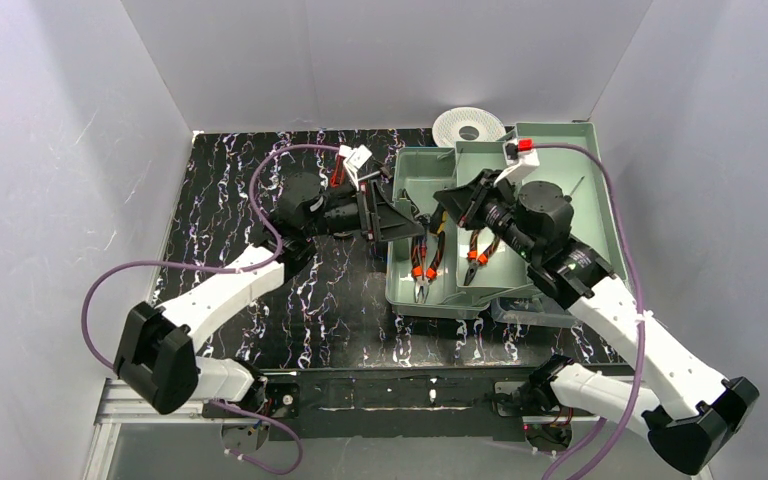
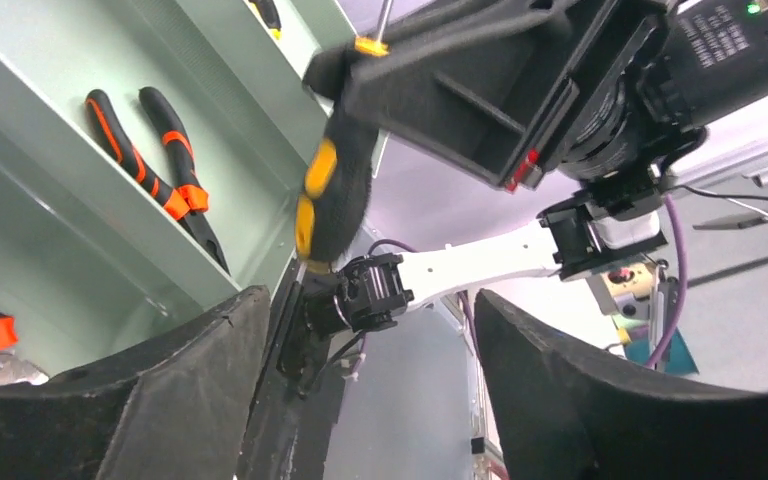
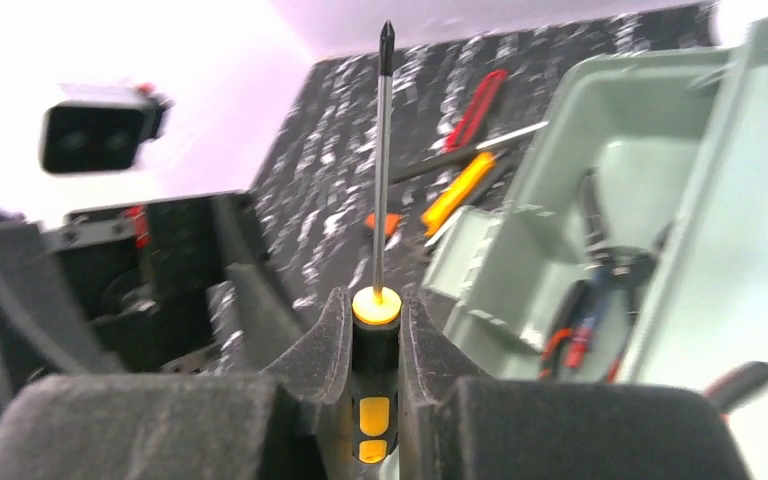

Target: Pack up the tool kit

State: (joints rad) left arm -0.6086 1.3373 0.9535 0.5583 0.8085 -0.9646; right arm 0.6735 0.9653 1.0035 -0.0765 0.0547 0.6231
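The pale-green tool kit box lies open at the back right. Orange-and-black pliers and a second pair lie inside it. My right gripper is shut on the black-and-yellow handle of a screwdriver, its shaft pointing away over the table. In the top view this right gripper hangs over the box's left part. My left gripper stands open just left of it, nothing between its fingers. From the left wrist view the screwdriver hangs above the open jaws, apart from them.
A white round spool sits behind the box. Red and orange tools lie on the dark marbled table left of the box. A clear translucent piece shows at the box's near right corner. White walls close in the sides.
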